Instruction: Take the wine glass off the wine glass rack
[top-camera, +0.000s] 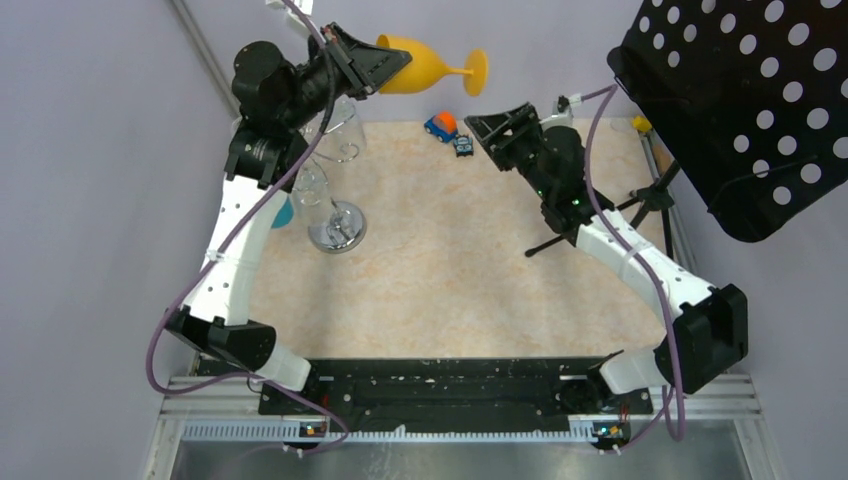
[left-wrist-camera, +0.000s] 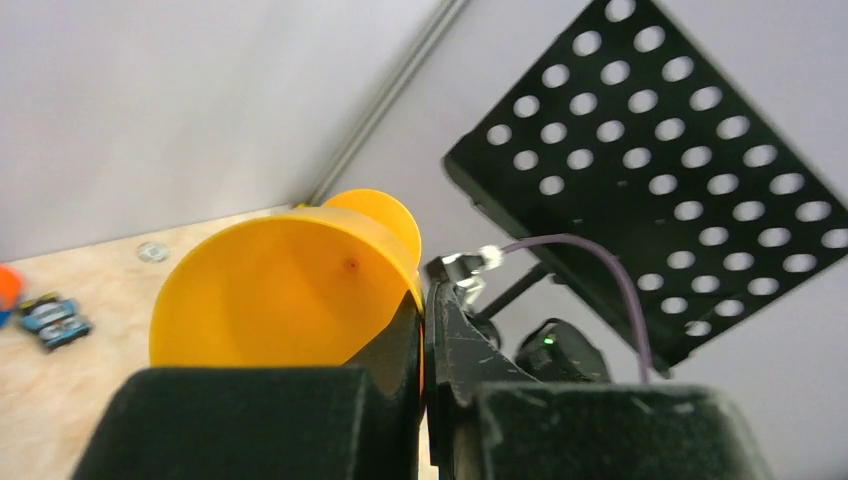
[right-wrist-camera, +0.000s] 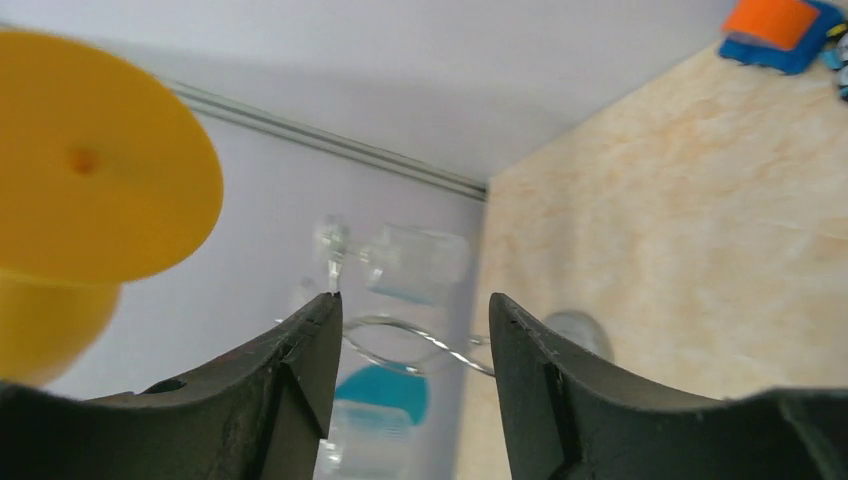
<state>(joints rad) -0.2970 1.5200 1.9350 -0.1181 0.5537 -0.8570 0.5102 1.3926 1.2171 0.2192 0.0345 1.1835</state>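
My left gripper (top-camera: 392, 68) is shut on the rim of an orange wine glass (top-camera: 428, 66). It holds the glass on its side in the air, foot pointing right, to the right of the chrome wine glass rack (top-camera: 337, 226). The left wrist view shows the orange bowl (left-wrist-camera: 280, 290) with its rim pinched between the closed jaws. Clear glasses (top-camera: 312, 190) still hang on the rack. My right gripper (top-camera: 487, 128) is open and empty, just right of the glass's foot. In the right wrist view the foot (right-wrist-camera: 95, 190) is upper left and the rack's hook arms (right-wrist-camera: 420, 340) show between the fingers.
A small blue and orange toy car (top-camera: 441, 125) and another small toy (top-camera: 463, 145) lie at the back of the table. A black perforated music stand (top-camera: 740, 110) hangs over the right side, its tripod legs (top-camera: 600, 220) on the table near my right arm.
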